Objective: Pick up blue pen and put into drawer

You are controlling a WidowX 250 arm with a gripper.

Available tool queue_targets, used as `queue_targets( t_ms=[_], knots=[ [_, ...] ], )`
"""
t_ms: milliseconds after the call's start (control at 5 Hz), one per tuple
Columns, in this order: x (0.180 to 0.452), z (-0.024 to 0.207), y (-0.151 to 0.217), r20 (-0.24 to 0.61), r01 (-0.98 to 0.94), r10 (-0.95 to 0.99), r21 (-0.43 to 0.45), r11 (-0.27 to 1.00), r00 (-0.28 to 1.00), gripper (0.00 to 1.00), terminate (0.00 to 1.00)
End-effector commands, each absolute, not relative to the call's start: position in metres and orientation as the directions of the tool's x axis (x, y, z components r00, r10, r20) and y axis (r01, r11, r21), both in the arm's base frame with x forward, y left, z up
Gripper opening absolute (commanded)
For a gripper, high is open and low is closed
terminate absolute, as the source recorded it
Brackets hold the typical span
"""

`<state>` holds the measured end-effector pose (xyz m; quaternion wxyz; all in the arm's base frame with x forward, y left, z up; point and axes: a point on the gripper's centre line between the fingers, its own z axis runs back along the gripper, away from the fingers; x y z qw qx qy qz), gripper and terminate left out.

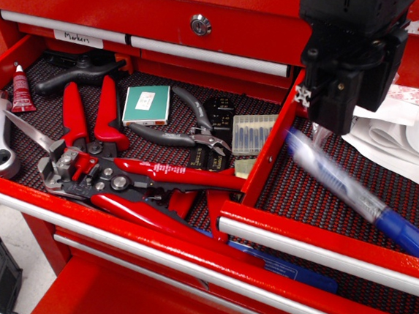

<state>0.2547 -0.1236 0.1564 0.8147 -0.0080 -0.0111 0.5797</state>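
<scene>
Gripper [323,134] above the right compartment of the drawer [328,257]; you cannot tell how its jaws stand. Your blue pen [360,197], motion-blurred, lies below and right of it, long axis slanting toward the front rail, blue cap lowest.

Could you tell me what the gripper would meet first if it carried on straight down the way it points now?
Probably the blue pen, blurred and lying slantwise just below the gripper in the right compartment of the drawer. Past the pen there is only the mesh liner. Depth is unclear from this one view.
</scene>
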Motion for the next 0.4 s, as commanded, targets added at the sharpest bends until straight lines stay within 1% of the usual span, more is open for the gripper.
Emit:
queue_targets(
  t_ms=[0,200],
  knots=[
    [0.2614,0.1685,-0.122,0.006,-0.947,0.95,-0.067,0.313,0.313,1.0,0.0],
    [0.2614,0.1685,-0.122,0.006,-0.947,0.95,-0.067,0.313,0.313,1.0,1.0]
  ],
)
